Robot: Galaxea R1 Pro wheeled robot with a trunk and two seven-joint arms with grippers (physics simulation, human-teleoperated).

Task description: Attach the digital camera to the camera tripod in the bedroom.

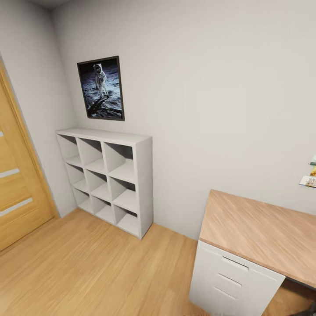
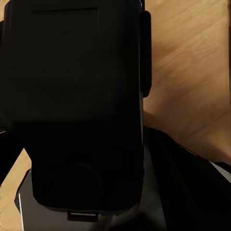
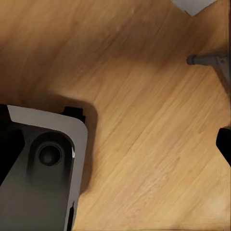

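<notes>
**Camera carried close, tripod still to find**

From left to right in the head view stand a wood door (image 1: pixel 17 193), a white cube shelf (image 1: pixel 109 175) under a moon picture (image 1: pixel 101 87), then a counter (image 1: pixel 263 232) with drawers.

The left wrist view has a big black boxy thing (image 2: pixel 77 106) right up close over the wood floor (image 2: pixel 192 72). It is probably the digital camera, held by the left gripper, but I cannot tell how far that gripper is closed.

A camera is small, hard and easy to break, so hold its body, not its lens.

The right wrist view adds the robot's grey base (image 3: pixel 43 168) and a thin grey foot (image 3: pixel 204 59), maybe a tripod leg. I cannot tell the right gripper's state either.

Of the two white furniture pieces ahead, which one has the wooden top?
The drawer desk at the right; its top is wood planks. The cube shelf by the door is white all over.
</notes>
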